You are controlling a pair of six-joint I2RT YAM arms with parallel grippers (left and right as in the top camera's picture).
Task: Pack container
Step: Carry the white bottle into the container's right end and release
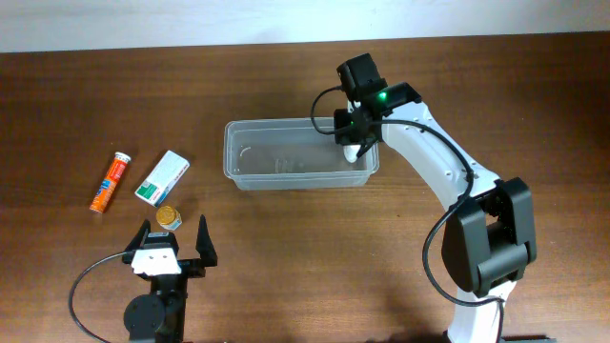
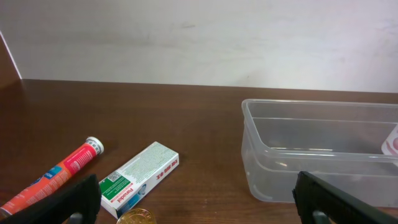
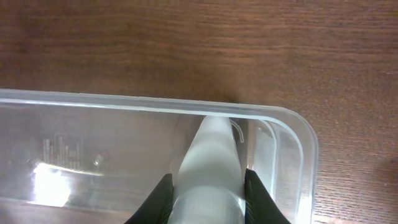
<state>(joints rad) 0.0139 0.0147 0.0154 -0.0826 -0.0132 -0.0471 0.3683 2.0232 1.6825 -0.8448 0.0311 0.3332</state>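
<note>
The clear container (image 1: pixel 286 170) stands mid-table, and its wall (image 2: pixel 323 146) fills the right of the left wrist view. My right gripper (image 1: pixel 355 143) hangs over its right end, shut on a white bottle (image 1: pixel 354 151). In the right wrist view the bottle (image 3: pixel 211 155) sits between the black fingers (image 3: pixel 155 202), pointing down inside the container's rim (image 3: pixel 124 102) near its corner. My left gripper (image 1: pixel 172 230) stands open at the front left, just in front of a small gold-lidded jar (image 1: pixel 168 217). Nothing lies between its fingers (image 2: pixel 74 199).
A white and green box (image 1: pixel 162 177) lies left of the container, with an orange tube (image 1: pixel 111 181) further left. Both show in the left wrist view, the box (image 2: pixel 140 176) and the tube (image 2: pixel 56 174), with the gold lid (image 2: pixel 137 218) at the bottom edge.
</note>
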